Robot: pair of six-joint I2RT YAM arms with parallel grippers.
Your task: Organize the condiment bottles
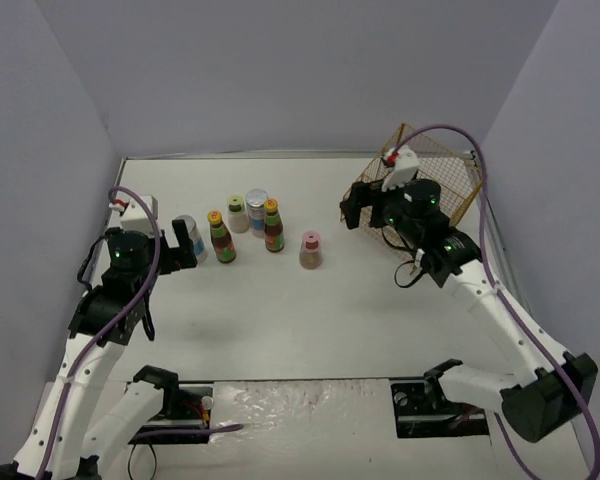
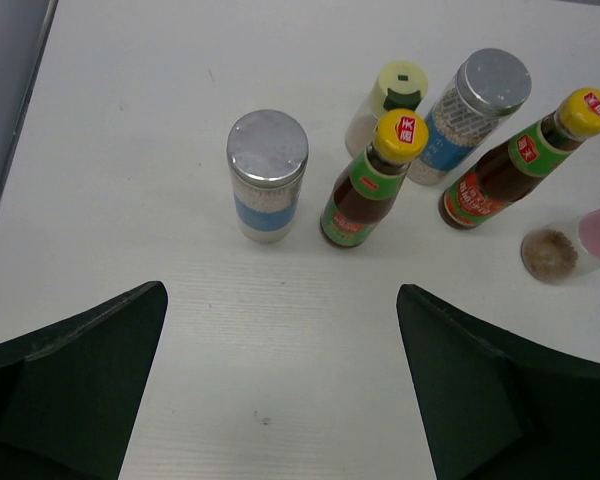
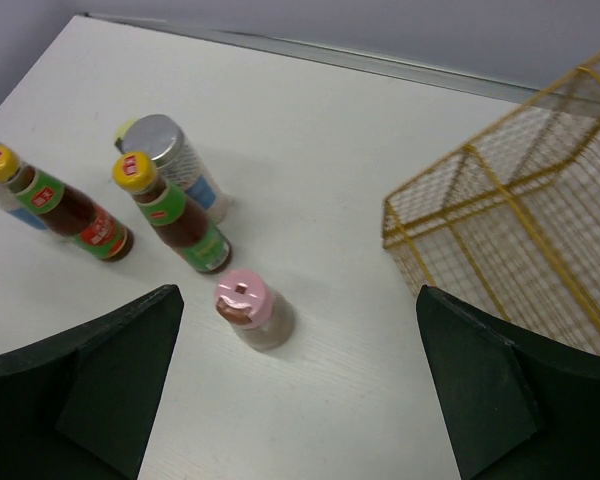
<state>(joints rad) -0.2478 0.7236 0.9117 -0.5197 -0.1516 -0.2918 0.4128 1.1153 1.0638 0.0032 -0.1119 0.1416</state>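
Note:
Six condiment bottles stand left of the table's middle. From the left: a silver-lidded jar point(image 1: 185, 235) point(image 2: 267, 175), a dark-red sauce bottle point(image 1: 221, 238) point(image 2: 372, 180), the green-lidded shaker point(image 1: 237, 213) point(image 2: 390, 100), the second silver-lidded jar point(image 1: 257, 211) point(image 2: 470, 115) point(image 3: 175, 165), the second sauce bottle point(image 1: 273, 226) point(image 2: 515, 160) point(image 3: 170, 212) and, apart to the right, the pink-lidded shaker point(image 1: 310, 250) point(image 3: 252, 308). My left gripper point(image 1: 183, 250) point(image 2: 280, 380) is open and empty, just short of the left jar. My right gripper point(image 1: 368, 212) point(image 3: 295, 390) is open and empty, raised right of the pink shaker.
A yellow wire basket point(image 1: 430, 175) point(image 3: 520, 220) sits at the back right, close behind my right gripper. Grey walls enclose the table on three sides. The arm bases stand at the near edge.

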